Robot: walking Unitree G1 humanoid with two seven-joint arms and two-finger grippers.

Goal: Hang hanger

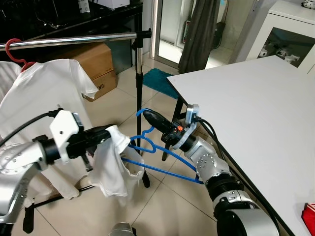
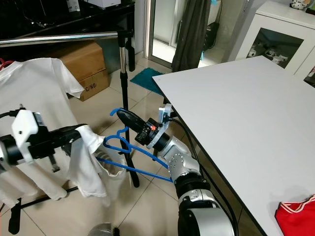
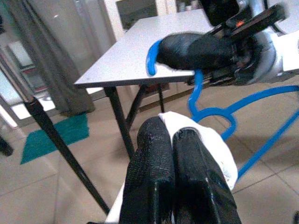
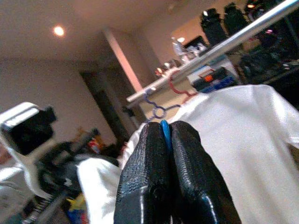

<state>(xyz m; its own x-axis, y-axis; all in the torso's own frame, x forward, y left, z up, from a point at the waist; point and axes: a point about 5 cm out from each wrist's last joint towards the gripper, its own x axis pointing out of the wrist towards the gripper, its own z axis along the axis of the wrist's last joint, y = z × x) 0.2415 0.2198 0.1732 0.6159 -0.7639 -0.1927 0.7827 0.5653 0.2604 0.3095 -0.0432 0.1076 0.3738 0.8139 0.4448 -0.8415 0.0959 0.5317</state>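
A blue hanger (image 1: 167, 172) hangs in the air in front of me above the tiled floor. My right gripper (image 1: 149, 116) is shut on its hook; a blue sliver (image 4: 164, 130) shows between the pressed fingers. A white garment (image 1: 110, 169) droops from the hanger's left side. My left gripper (image 1: 108, 132) is shut on this cloth (image 3: 210, 149), just left of the hanger's neck. A silver clothes rail (image 1: 74, 39) runs across the upper left. On it hangs a white T-shirt (image 1: 44, 93) on a red hanger (image 1: 15, 51).
The rail's black stand post (image 1: 139, 64) rises just behind the blue hanger. A large white table (image 1: 256, 113) spreads on the right, its corner close to my right arm. Cardboard boxes (image 1: 93, 59), a teal mat (image 1: 155, 81) and a grey curtain (image 1: 199, 29) lie beyond.
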